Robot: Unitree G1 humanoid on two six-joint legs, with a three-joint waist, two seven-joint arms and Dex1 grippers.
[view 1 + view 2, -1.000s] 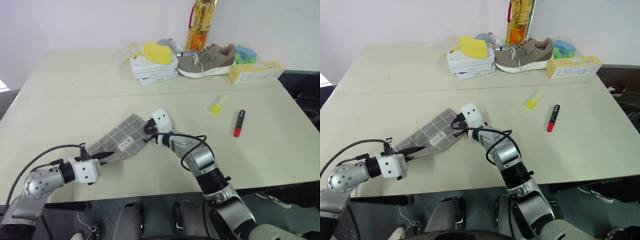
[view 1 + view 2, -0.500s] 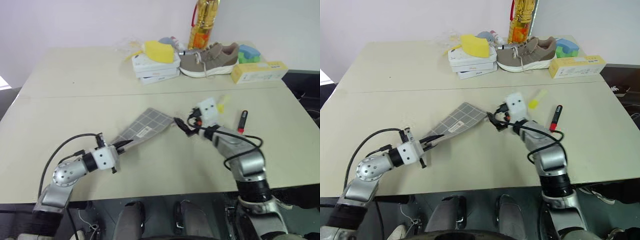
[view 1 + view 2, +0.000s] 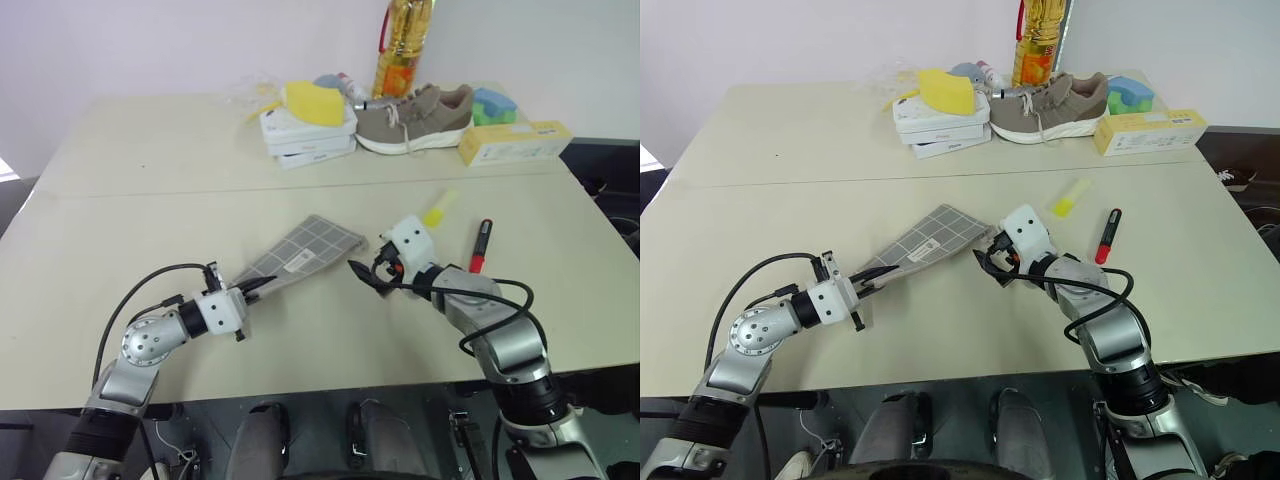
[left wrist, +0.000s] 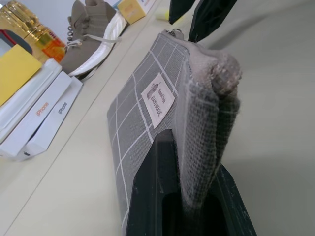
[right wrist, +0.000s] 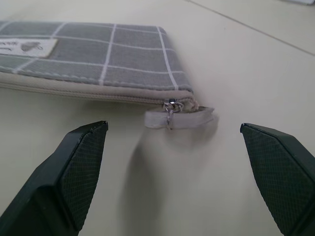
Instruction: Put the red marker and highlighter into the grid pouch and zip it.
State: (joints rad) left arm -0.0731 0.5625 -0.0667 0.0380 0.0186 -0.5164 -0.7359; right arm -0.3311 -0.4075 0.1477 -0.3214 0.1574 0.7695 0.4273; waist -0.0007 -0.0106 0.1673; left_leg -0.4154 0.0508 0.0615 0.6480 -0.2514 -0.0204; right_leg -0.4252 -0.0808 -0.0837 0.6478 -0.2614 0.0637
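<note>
Right wrist view: grid pouch (image 5: 98,73) zipper tab (image 5: 179,118) between spread right hand (image 5: 179,172) fingers

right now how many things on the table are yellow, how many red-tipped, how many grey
yellow: 4 (highlighter, long box, lump on the white boxes, oil bottle)
red-tipped: 1 (red marker)
grey: 1 (grid pouch)
total: 6

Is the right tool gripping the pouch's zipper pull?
No. The right tool stands wide open, and the zipper pull of the grid pouch lies untouched between its fingers.
</note>
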